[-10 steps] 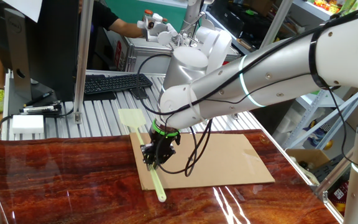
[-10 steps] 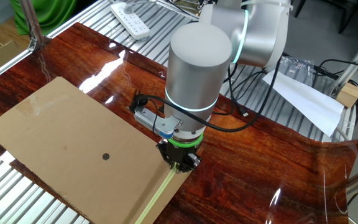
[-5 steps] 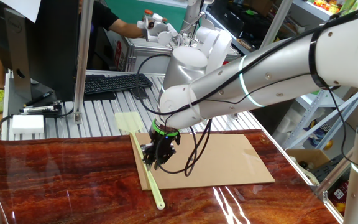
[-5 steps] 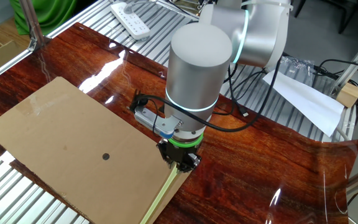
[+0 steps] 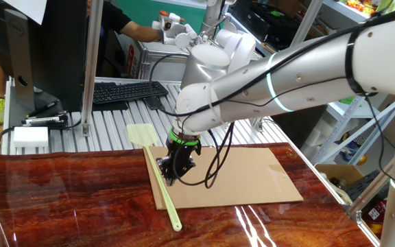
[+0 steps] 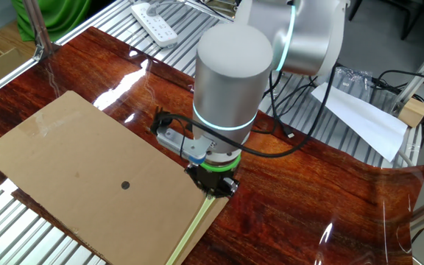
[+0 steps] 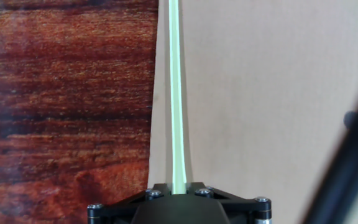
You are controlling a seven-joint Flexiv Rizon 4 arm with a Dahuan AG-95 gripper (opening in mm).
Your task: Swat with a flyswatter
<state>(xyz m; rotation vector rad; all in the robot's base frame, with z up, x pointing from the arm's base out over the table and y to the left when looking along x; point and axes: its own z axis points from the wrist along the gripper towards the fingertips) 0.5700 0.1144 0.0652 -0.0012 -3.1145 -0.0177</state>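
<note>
The pale yellow-green flyswatter (image 5: 142,132) lies along the left edge of the cardboard sheet (image 5: 245,175), with its mesh head on the metal slats at the back and its handle end toward the front. My gripper (image 5: 168,178) points down onto the middle of the handle. In the hand view the handle (image 7: 176,93) runs straight out from between the jaws of the gripper (image 7: 178,190), which look shut on it. In the other fixed view the handle (image 6: 190,235) emerges below the gripper (image 6: 213,193). The fingertips themselves are hidden.
A small black dot (image 6: 125,185) marks the cardboard (image 6: 72,169). Behind the wooden top sit a keyboard (image 5: 125,91), a white box (image 5: 30,136), a power strip (image 6: 154,20) and white paper (image 6: 363,118). A black cable (image 7: 347,168) hangs beside my hand.
The flyswatter has swung slightly, its head moving left and its handle settling along the cardboard edge. The arm's wrist has lifted and tilted a little over the same spot.
</note>
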